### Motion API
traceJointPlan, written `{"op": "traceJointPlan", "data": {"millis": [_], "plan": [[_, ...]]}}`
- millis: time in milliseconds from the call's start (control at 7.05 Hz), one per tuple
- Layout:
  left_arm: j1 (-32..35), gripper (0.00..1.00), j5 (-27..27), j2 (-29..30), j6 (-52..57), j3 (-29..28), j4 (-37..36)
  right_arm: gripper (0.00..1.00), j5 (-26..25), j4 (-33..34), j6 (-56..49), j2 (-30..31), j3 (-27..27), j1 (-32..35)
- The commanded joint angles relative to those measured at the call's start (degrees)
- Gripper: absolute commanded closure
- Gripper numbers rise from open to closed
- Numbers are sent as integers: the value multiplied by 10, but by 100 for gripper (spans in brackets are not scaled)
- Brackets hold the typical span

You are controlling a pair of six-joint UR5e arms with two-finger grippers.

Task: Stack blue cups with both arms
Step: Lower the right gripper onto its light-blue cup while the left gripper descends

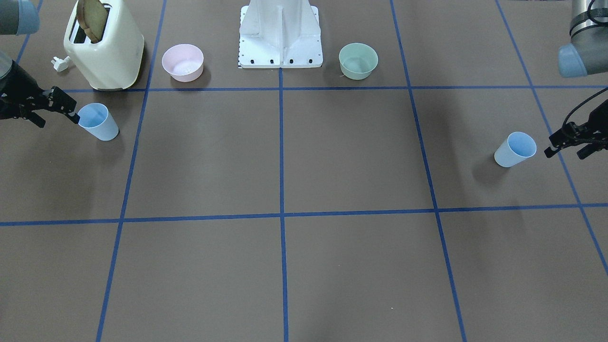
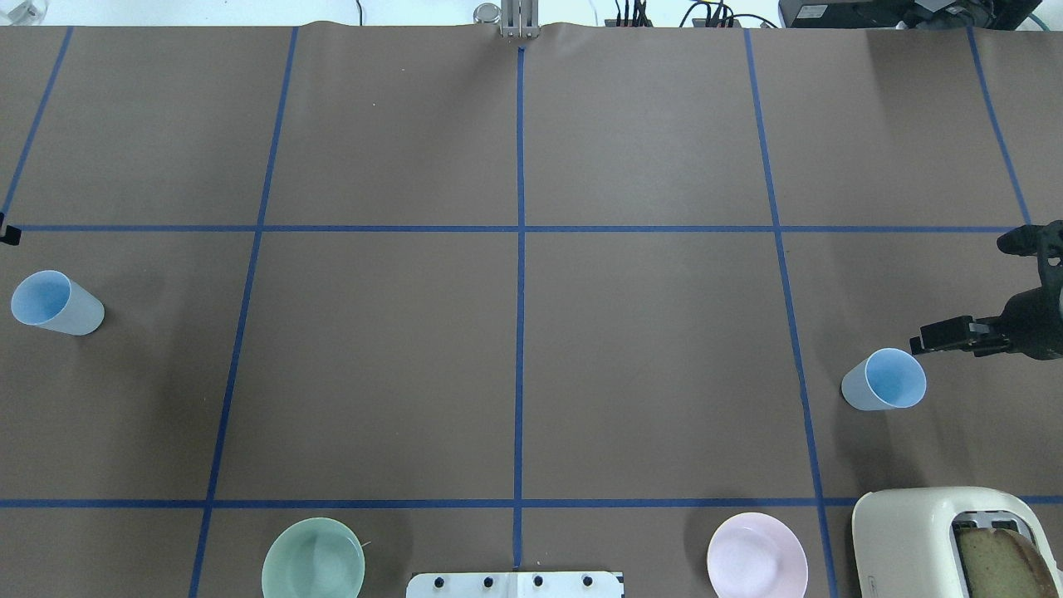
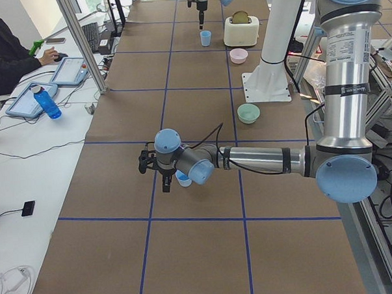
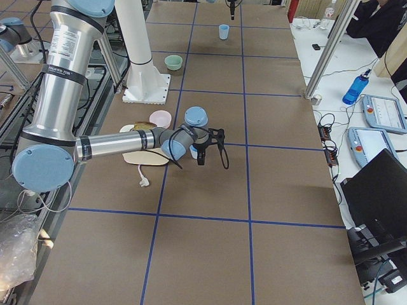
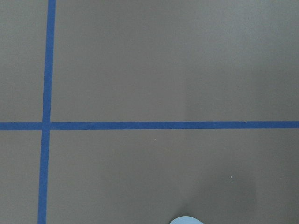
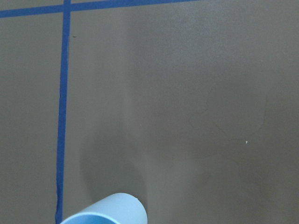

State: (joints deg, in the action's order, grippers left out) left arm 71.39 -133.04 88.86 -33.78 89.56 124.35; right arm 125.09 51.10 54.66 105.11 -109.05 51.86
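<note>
Two pale blue cups stand upright on the brown table. One cup (image 1: 515,149) is on my left side, and my left gripper (image 1: 566,153) hangs open just outboard of it, not touching. The other cup (image 1: 97,122) is on my right side. My right gripper (image 1: 58,118) is open beside it, with one fingertip close to the rim. From overhead, the left cup (image 2: 54,303) and the right cup (image 2: 884,379) sit far apart at opposite table ends. The left wrist view shows only a sliver of cup rim (image 5: 186,220). The right wrist view shows a cup rim (image 6: 105,212) at its bottom edge.
A cream toaster (image 1: 104,45) holding a slice of toast stands behind the right-side cup, with a white plug (image 1: 61,63) beside it. A pink bowl (image 1: 183,61) and a green bowl (image 1: 358,60) flank the white base (image 1: 280,35). Blue tape lines grid the table.
</note>
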Motion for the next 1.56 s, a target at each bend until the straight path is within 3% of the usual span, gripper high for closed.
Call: {"op": "traceJointPlan", "data": {"millis": [0, 1418], "plan": [[-10, 2, 5, -19, -37, -12, 70, 0, 1, 0, 1, -1, 0, 0], [-89, 2, 45, -58, -88, -12, 137, 0, 2, 0, 4, -1, -3, 1]]}}
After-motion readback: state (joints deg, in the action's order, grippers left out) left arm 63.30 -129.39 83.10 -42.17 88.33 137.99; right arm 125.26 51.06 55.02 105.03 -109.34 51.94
